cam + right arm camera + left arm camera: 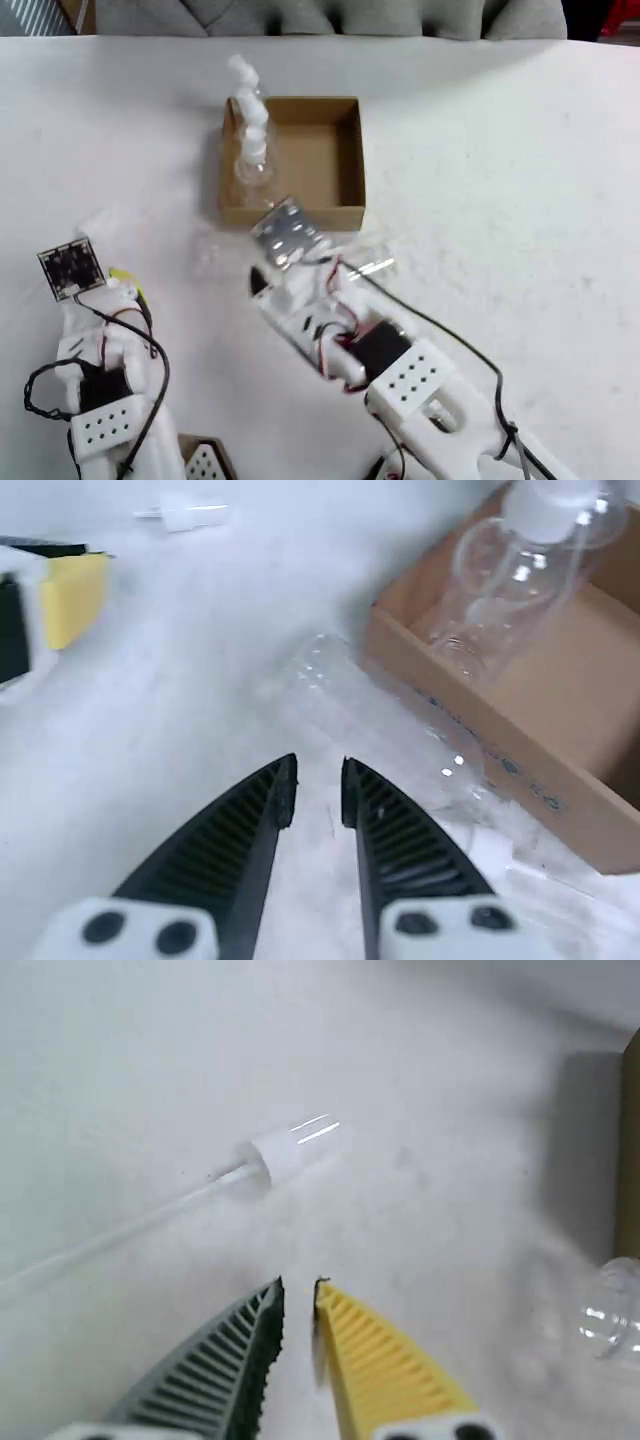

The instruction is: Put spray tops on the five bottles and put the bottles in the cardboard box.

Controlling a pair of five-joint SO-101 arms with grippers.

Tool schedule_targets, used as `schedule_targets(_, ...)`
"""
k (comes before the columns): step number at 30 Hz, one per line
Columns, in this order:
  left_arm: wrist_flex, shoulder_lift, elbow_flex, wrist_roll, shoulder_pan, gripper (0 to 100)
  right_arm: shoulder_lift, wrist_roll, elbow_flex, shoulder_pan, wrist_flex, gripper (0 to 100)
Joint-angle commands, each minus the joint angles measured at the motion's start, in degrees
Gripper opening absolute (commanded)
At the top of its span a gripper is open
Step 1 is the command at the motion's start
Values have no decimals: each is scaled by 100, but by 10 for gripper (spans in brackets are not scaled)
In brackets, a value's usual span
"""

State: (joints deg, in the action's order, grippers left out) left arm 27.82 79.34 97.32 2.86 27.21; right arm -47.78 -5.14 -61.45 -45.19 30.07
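The left claw (300,1295), one finger grey and one yellow, hangs just over the white worktop (120,1050). We see only a narrow slit between its fingers and nothing held in it. Ahead of its tips, apart from them, a loose spray top (290,1150) lies on its side. Its thin dip tube (120,1232) trails away across the worktop.

The right claw (318,780) has two black fingers, also set narrowly apart, and it grips nothing. Just beyond its tips a clear bottle (335,685) lies on its side on the worktop, along the near wall of the cardboard box (480,730). We cannot tell whether bottle and box touch. More clear plastic glints at the foot of that wall, too faint for us to name.

Inside the box, capped bottles (500,580) lean against one side wall. From the high view we see their white tops rising past the far corner on the left arm's side, but we cannot count them with any certainty.

In that same view the left arm sits at the near left of the worktop, well apart from the box. The right arm lies across the middle, with its claw just short of the box's near wall.
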Motion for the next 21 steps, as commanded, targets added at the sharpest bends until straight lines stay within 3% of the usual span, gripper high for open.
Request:
schedule_targets(1,-396,-681,-62,-132,-75,64,-40,-9,448,-198,-207,52)
schedule_targets(8,-941,-2193,-633,-123,-40,64,-40,-9,809,-198,-286,52)
schedule_targets(16,-941,-3873,-1565,149,154,64,48,-9,1187,-207,-251,51)
schedule_targets(21,-914,-4514,-1996,387,338,64,884,0,1609,-295,-233,51)
